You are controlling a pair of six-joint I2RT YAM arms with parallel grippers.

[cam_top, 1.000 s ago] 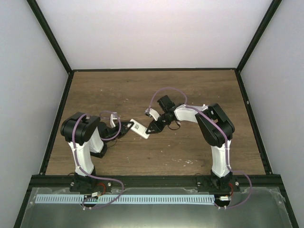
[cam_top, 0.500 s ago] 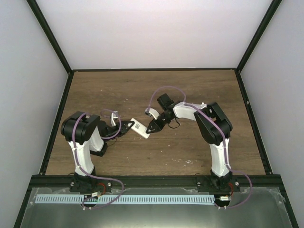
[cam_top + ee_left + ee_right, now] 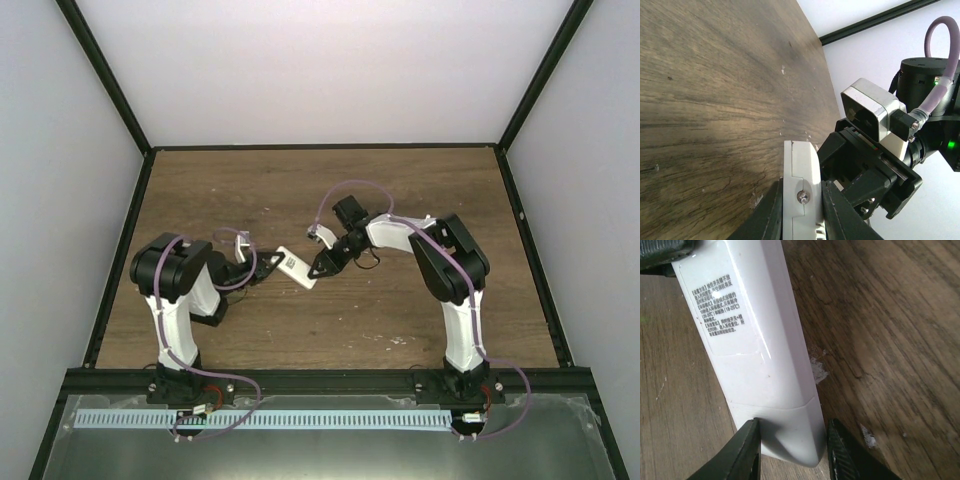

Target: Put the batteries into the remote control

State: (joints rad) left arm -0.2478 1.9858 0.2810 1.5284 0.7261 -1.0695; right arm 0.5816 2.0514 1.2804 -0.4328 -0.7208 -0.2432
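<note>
The white remote control point(image 3: 293, 266) is held just above the wooden table, between the two arms. My left gripper point(image 3: 266, 266) is shut on one end of it; in the left wrist view the black fingers point(image 3: 832, 210) press both flat sides of the remote control point(image 3: 800, 170), whose edge shows a small screw. My right gripper point(image 3: 319, 268) is partly open around the opposite end. The right wrist view shows its gripper point(image 3: 792, 435) bracketing the rounded tip of the remote control point(image 3: 755, 340), label side up. The batteries are out of view.
The brown wooden table point(image 3: 400, 190) has a few pale scuff specks point(image 3: 816, 371) beside the remote. A black frame and white walls enclose it. The right arm's wrist and camera point(image 3: 875, 117) sit close behind the remote in the left wrist view.
The remote has shifted slightly away from the bases, with both grippers still on its ends. The right wrist has crept a little right and farther back. Neither gripper has changed its opening.
</note>
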